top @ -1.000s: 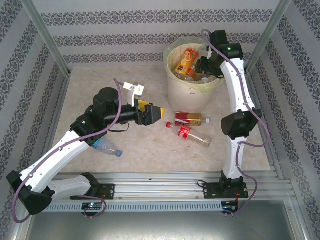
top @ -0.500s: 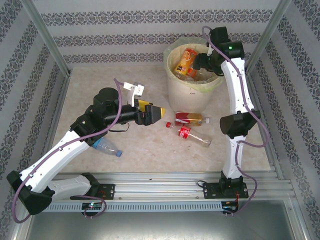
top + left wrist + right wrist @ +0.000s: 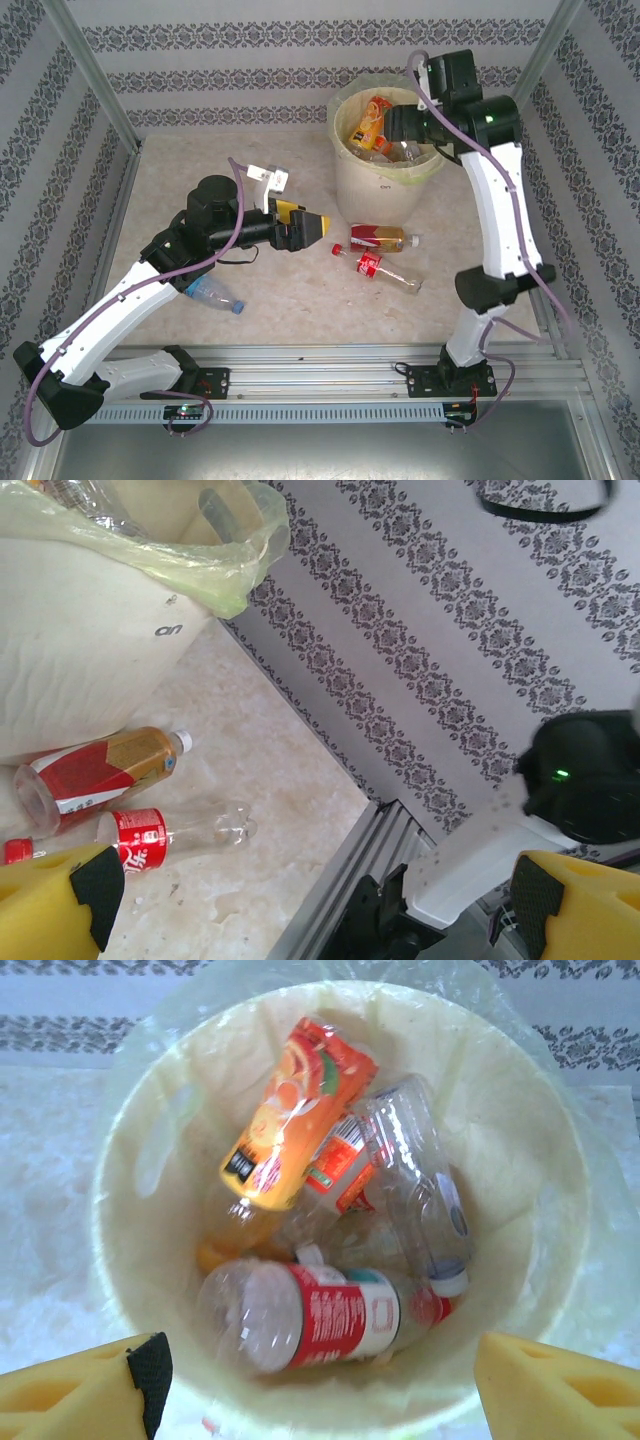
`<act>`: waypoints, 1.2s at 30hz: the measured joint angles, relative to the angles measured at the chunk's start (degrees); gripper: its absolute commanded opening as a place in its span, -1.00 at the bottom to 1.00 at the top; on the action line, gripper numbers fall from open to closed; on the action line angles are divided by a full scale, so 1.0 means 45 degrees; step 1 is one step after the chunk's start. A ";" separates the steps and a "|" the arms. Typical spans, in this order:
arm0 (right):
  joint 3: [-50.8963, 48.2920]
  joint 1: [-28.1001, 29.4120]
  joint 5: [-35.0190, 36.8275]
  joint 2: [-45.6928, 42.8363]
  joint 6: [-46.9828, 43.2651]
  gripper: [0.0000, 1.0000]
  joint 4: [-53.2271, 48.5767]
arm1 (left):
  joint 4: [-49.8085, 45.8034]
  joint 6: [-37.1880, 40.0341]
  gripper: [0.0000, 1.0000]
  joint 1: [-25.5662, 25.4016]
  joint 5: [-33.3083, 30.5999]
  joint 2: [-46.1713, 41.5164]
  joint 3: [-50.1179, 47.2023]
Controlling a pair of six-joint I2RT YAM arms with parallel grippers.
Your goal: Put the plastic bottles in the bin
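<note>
Plastic bottles [image 3: 290, 1125]: several heaped in the bin [image 3: 350, 190] at the worktop's [image 3: 290, 300] far edge; three lie loose.
Right gripper [image 3: 320, 1400]: apart, empty, over the bin.
Left gripper [image 3: 310, 228]: apart, empty, mid-worktop.

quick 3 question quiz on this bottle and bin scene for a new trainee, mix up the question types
1. True or false: the right gripper is clamped on a bottle above the large round cream-white bin.
2. In the top view, how many clear plastic bottles lie on the table outside the bin? A) one B) three C) six
3. Fill in: the orange-labelled plastic bottle lies inside the ____.
Key:
1. False. Its jaws stand open and empty.
2. B. They are the red-labelled bottle with brown drink, the red-capped clear bottle and the blue-capped bottle.
3. bin
</note>
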 measured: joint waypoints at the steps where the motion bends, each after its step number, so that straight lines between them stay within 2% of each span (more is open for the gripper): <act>1: -0.0661 0.0151 0.0029 -0.0529 -0.0087 0.57 0.0223 | -0.0165 0.0092 1.00 -0.0005 -0.0063 0.0000 0.0019; 5: -0.4231 0.0699 -0.0165 -0.3099 -0.0379 0.57 0.1268 | -0.0957 0.0583 1.00 -0.0058 -0.0311 0.0000 0.0146; 10: -0.8335 0.0699 -0.0743 -0.5838 -0.0248 0.58 0.2574 | -0.1583 0.1015 1.00 -0.0068 -0.0432 0.0000 0.0238; 18: -1.4936 -0.0214 -0.2050 -0.9107 0.1035 0.67 0.4702 | -0.1865 0.1146 1.00 -0.0068 -0.0427 0.0000 0.0233; 23: -1.8520 -0.0991 -0.2992 -0.9695 0.2025 0.74 0.6246 | -0.1841 0.1122 1.00 -0.0073 -0.0408 0.0005 0.0024; 26: -1.9919 -0.1234 -0.3531 -0.9476 0.2327 0.75 0.6994 | -0.1749 0.1039 1.00 -0.0083 -0.0316 0.0087 -0.0160; 29: -2.0550 -0.1166 -0.3755 -0.9083 0.2458 0.81 0.7470 | -0.1710 0.1001 1.00 -0.0165 -0.0316 0.0151 -0.0287; 36: -2.0784 -0.0427 -0.3536 -0.8097 0.2458 0.81 0.8427 | -0.1316 0.0753 1.00 -0.0165 -0.0301 0.0243 -0.0495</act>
